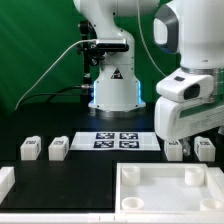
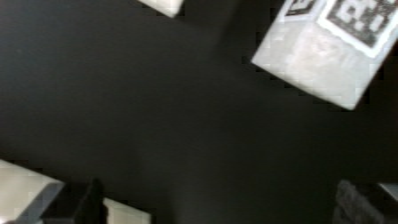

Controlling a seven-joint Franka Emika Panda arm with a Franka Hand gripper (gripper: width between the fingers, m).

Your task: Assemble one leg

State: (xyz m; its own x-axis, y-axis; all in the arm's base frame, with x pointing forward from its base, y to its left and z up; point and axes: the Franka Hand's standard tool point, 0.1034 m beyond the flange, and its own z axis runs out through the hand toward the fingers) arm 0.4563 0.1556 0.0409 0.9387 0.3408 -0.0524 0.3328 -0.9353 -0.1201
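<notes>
Four small white blocks stand in a row across the middle of the exterior view on the black worktop [image 1: 80, 178]: a far-left leg [image 1: 30, 149], a second leg [image 1: 58, 148], then toward the right edge a third leg [image 1: 175, 150] and a fourth leg [image 1: 205, 150]. The tool [image 1: 190, 141] hangs just above that right pair, released. In the wrist view its fingertips [image 2: 80, 203] are wide apart over bare worktop. The marker board [image 1: 120, 140] lies between the pairs, and a big white tray [image 1: 120, 195] fills the lower right.

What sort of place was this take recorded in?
Most likely a robotics lab bench: a green backdrop behind the arm, a black table carrying the marker board, and tagged white legs laid out on it.
</notes>
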